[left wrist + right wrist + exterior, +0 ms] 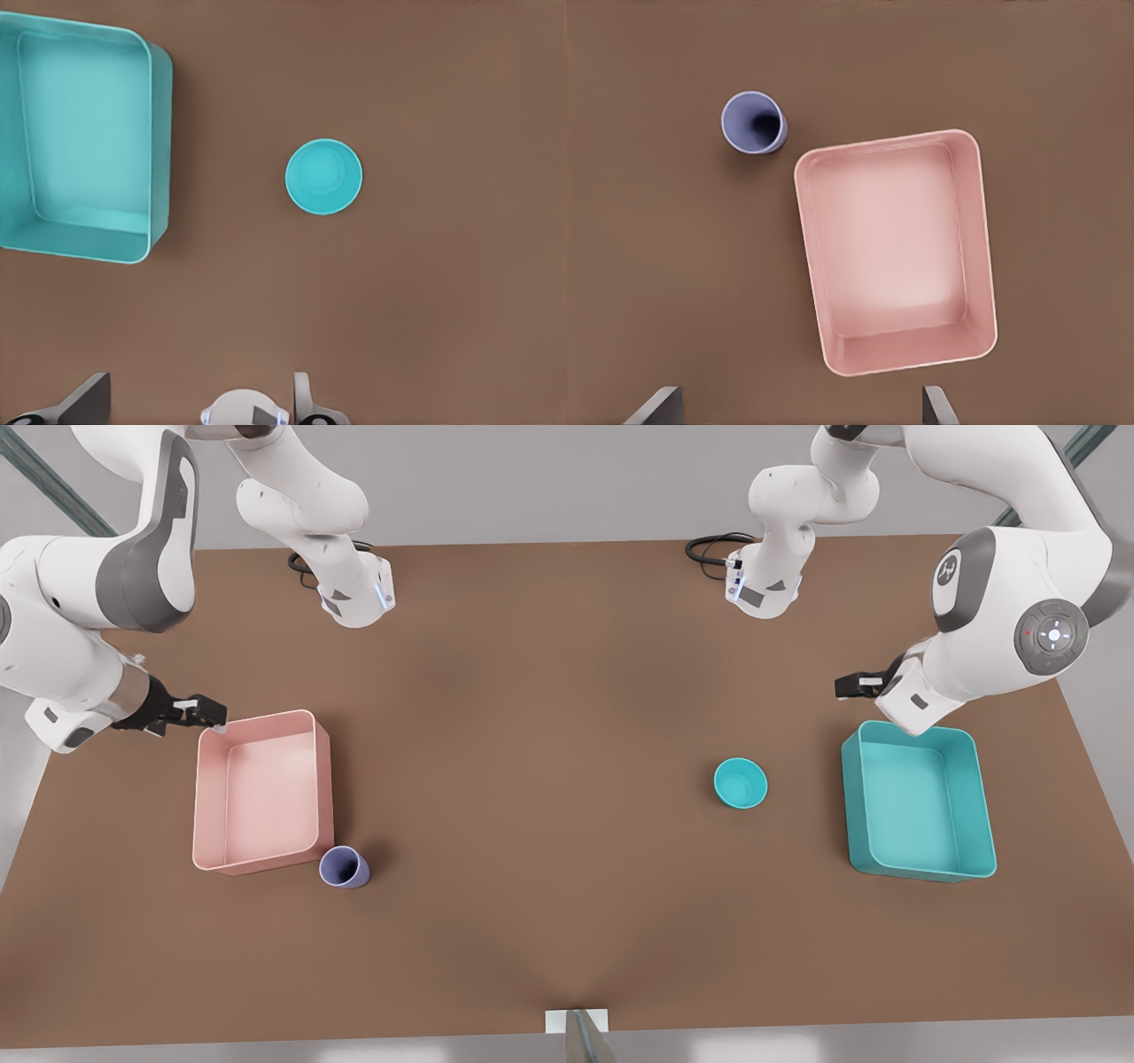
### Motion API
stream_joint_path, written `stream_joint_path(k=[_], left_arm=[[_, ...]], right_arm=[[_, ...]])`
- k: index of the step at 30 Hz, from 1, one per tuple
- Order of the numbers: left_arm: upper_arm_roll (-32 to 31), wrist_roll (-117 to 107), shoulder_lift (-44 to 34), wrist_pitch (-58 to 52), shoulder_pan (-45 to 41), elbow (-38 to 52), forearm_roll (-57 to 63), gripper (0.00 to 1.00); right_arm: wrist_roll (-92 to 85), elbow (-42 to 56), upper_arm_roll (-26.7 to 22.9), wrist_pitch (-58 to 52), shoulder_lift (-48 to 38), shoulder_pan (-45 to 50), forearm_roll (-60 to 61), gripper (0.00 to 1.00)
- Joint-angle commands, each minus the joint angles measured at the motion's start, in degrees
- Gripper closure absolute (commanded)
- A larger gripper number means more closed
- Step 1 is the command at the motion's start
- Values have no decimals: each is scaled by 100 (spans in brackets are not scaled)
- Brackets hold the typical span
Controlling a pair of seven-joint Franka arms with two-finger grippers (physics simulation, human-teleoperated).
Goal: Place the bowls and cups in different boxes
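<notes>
totalling 2 boxes [263,793], 1 bowl [741,783], 1 cup [344,866]

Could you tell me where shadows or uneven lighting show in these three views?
Front view: the lavender cup casts a soft shadow toward the front view's right; the table darkens mid-surface. Left wrist view: faint shade beside the teal box. Right wrist view: the pink box floor looks brighter centrally.

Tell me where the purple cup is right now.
The purple cup stands upright on the table at the front view's lower left, just off the pink box's near corner, far from the teal bowl.
</notes>
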Motion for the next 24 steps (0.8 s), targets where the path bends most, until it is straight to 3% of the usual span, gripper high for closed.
stream_joint_path(k=[1,3,5,7,8,11,14,24], left_arm=[[-1,-109,-6,56,5,0,2,0],[-1,-126,265,328,-48,-52,-51,0],[-1,-117,1285,1575,-215,-17,-252,0],[-19,-109,2110,2603,-180,-35,-735,0],[-19,-56,2244,3244,-145,-481,-938,0],[-19,340,2235,4511,-153,-1475,-947,0],[219,972,2112,5022,-118,-2214,-921,0],[227,972,2288,5312,-189,-2698,-965,0]], right_arm=[[-90,-2,9,70,-6,22,-15,0],[-90,6,9,70,47,22,-24,0],[-134,50,18,684,548,144,46,0],[-90,804,18,1080,1592,294,81,0],[-55,1166,18,1176,2058,373,108,0],[24,1219,18,1942,2753,496,117,0],[156,1219,27,2469,3158,593,178,0],[262,1140,9,2636,3694,575,363,0]])
